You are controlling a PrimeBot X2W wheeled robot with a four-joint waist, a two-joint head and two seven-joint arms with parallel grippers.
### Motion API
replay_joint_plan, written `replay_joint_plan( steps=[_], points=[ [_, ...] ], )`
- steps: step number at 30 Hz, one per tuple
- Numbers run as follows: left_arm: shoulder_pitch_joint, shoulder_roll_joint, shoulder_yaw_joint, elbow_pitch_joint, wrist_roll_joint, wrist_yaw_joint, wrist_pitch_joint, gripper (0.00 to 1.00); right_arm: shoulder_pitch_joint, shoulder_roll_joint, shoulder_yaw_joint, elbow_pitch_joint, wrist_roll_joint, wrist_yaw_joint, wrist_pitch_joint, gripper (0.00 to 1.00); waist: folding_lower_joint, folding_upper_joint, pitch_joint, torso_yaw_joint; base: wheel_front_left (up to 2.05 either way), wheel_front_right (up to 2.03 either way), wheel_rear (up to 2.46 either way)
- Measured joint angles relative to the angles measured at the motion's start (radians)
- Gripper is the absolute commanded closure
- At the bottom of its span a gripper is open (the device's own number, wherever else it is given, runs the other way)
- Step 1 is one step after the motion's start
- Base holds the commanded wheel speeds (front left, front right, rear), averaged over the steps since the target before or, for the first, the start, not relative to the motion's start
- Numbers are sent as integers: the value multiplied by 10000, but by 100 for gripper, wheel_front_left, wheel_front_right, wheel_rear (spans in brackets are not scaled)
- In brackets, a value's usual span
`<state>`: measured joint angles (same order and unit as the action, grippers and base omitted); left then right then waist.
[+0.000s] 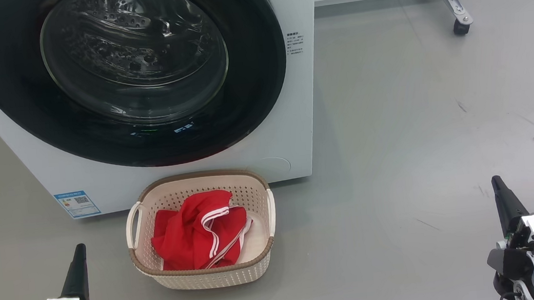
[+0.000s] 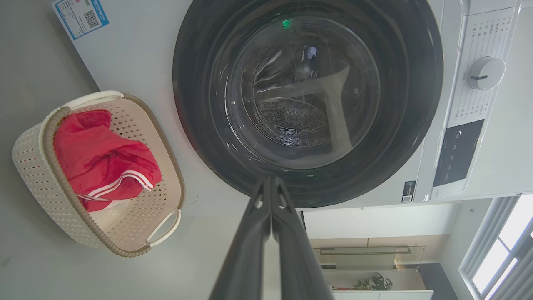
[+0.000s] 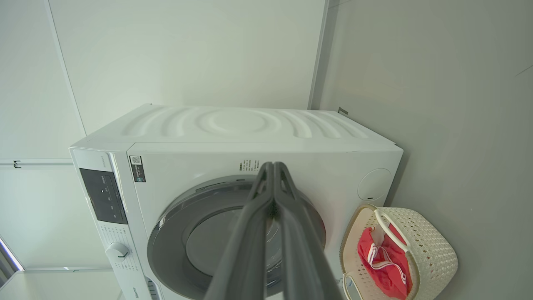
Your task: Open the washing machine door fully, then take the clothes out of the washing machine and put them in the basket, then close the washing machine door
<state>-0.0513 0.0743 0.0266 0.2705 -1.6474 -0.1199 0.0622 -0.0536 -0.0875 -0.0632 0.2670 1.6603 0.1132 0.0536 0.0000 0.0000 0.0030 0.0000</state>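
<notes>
both sets of fingers are pressed together and empty: left gripper (image 1: 80,251) low left, right gripper (image 1: 500,191) low right, well apart from the basket (image 1: 205,276). the red clothes (image 1: 191,231) lie in the basket, on the floor just before the washing machine (image 1: 294,127). the washing machine door (image 1: 12,96) sits against the front.

risk: latch engagement cannot be confirmed; an unlatched door may swing out above the basket.

the left wrist view adds the control dial (image 2: 485,73); the right wrist view adds the ribbed top panel (image 3: 237,123). the head view frames lower.

Glossy black-rimmed glass washing machine door (image 1: 127,75), perforated cream plastic basket (image 1: 258,263), soft red cloth clothes (image 1: 192,235).
</notes>
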Motion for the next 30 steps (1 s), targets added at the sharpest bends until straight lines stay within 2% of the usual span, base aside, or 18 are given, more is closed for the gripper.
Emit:
replay_joint_plan(
  steps=[30],
  points=[
    [-8,-17,19,65,0,-2,71,100,-8,8,-23,84,0,35,25,100,0,0,-3,0,0,0,0]
  ],
)
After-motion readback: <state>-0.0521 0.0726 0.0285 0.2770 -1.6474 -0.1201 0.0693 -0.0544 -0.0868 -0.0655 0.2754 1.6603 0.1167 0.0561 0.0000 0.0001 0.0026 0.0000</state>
